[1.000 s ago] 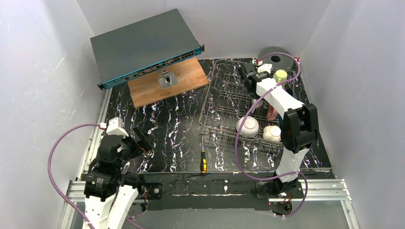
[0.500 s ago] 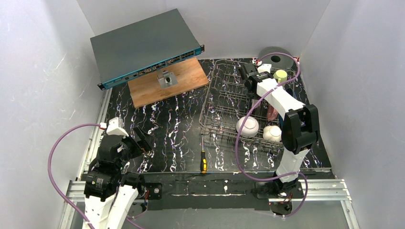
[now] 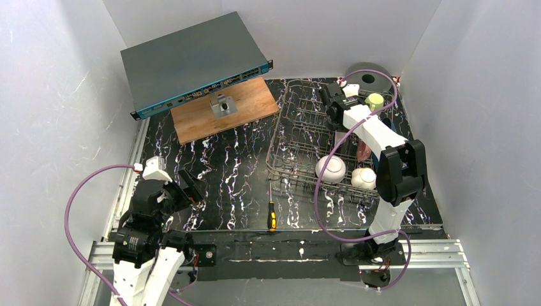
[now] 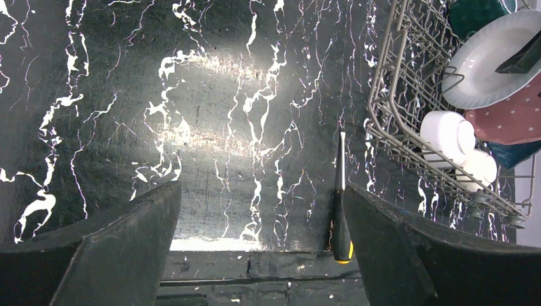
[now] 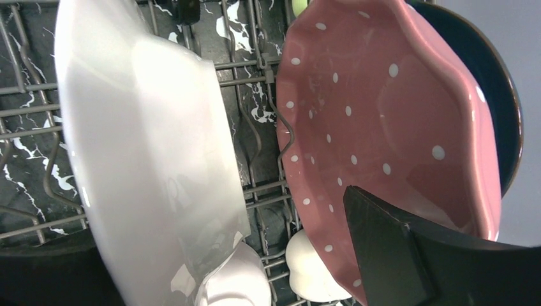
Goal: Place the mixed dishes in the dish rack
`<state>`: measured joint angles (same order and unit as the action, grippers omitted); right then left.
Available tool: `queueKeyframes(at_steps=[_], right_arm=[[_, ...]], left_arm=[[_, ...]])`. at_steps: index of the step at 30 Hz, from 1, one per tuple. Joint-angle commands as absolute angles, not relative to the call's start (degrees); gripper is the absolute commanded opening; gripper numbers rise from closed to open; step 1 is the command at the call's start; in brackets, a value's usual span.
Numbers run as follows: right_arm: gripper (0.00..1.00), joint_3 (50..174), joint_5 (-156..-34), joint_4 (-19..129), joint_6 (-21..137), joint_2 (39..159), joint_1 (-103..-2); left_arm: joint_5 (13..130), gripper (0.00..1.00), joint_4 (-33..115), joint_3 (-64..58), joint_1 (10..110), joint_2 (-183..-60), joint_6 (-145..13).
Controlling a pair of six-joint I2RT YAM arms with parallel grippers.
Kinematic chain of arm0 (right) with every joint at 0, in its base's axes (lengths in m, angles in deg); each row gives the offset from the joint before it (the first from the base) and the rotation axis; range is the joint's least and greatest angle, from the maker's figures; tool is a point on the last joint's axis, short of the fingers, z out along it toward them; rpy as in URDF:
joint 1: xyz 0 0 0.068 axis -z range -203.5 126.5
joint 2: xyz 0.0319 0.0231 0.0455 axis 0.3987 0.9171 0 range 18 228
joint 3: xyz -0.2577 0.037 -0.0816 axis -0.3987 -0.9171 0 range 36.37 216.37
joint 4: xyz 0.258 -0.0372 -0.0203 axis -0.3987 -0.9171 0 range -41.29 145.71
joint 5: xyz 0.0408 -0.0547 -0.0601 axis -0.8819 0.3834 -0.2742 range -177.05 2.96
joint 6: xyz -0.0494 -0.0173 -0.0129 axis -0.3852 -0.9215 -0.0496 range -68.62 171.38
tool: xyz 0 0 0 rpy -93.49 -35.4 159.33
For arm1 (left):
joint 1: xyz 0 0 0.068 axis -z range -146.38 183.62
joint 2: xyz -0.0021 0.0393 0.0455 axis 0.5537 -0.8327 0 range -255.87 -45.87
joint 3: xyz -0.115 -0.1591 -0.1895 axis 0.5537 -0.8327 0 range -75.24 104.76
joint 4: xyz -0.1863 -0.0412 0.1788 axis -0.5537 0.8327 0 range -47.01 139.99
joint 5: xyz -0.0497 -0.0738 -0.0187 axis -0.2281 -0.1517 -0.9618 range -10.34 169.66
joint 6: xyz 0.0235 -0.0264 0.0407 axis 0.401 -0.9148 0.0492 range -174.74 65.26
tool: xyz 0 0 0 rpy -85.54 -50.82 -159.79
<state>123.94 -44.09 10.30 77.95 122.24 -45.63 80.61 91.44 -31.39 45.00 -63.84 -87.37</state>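
The wire dish rack stands at the right of the table. In the right wrist view a white plate stands on edge between tines. Beside it is a pink white-dotted plate, with a dark blue plate behind that. A white bowl and a cream flower-shaped dish sit at the rack's near end. A yellow-green mug is at its far right, and a teal mug is seen in the left wrist view. My right gripper is open and straddles the white plate without touching it. My left gripper is open and empty over bare table.
A yellow-and-black screwdriver lies just left of the rack's near corner. At the back left a wooden board holds a small metal block, and a grey network switch leans over it. A grey spool sits behind the rack.
My right gripper's jaws have spread wide and let go of the white plate, which stays standing in the rack. The left arm has not moved.
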Motion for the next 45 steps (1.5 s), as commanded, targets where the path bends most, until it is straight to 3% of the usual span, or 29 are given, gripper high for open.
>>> queueKeyframes(at_steps=[1,5,12,17,20,25,35,45], right_arm=[[0.97,124.98,-45.16,13.81,75.69,121.08,-45.38],[0.94,123.7,-47.71,16.34,74.41,120.31,-45.39],[0.75,122.19,-48.97,19.04,74.12,119.25,-45.38],[0.71,120.92,-49.21,19.36,74.91,118.6,-45.38],[0.74,120.66,-49.52,18.76,75.17,118.24,-45.38],[0.98,120.81,-50.9,18.2,73.56,117.14,-45.38],[0.98,122.69,-55.07,15.16,71.73,112.39,-45.76],[0.98,122.82,-64.43,11.68,74.84,96.12,-45.9]], left_arm=[[80.72,0.97,92.21,-31.8,45.22,-64.76,-87.21],[80.65,0.97,92.25,-31.73,45.22,-65.37,-87.21],[80.79,0.97,92.42,-31.65,45.22,-65.55,-87.24],[80.88,0.97,92.4,-31.7,45.22,-65.36,-87.26],[80.81,0.97,92.44,-31.59,45.22,-65.3,-87.26],[80.81,0.97,92.46,-31.64,45.22,-65.11,-87.26],[80.72,0.97,92.39,-31.65,45.19,-64.94,-87.24],[80.77,0.97,92.16,-31.83,45.17,-64.19,-87.33]])
